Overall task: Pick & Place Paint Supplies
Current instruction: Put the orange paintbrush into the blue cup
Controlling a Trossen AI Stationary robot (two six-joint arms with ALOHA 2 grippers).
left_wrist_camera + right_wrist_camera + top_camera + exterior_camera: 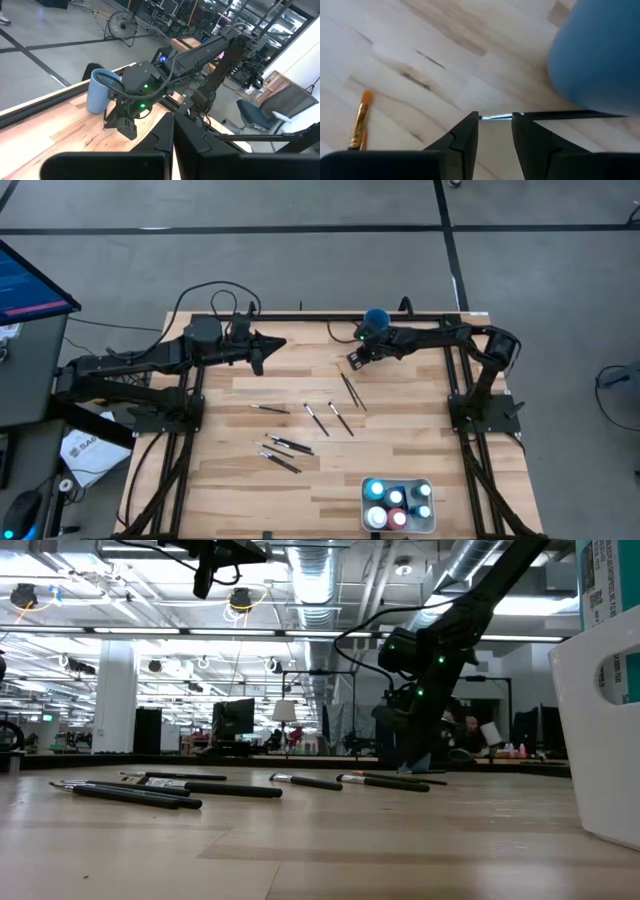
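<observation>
- The paintbrush (555,115) in the right wrist view lay across the fingertips of the right gripper (495,120), its metal ferrule between the two fingers, which stood partly apart. Whether they pressed on it cannot be told.
- The right gripper (354,362) was at the far middle of the table, just beside the blue cup (376,318).
- A second brush with an orange tip (360,120) lay on the wood near that gripper.
- The remaining paintbrushes (300,430) lay scattered over the middle of the table, dark handles flat on the surface.
- The paint bottles (397,506) stood together in the white tray (428,486) at the near right edge.
- The left gripper (258,352) was closed and empty, raised above the far left part of the table, well apart from the brushes.
- The wooden table (220,480) was of pale butcher-block planks with darker streaks, set in a black frame.
- Beyond it, the low view showed an open hall with exposed ducts (330,580), ceiling lights and desks with monitors (232,722).
- The floor (300,260) was grey with dark lines.
</observation>
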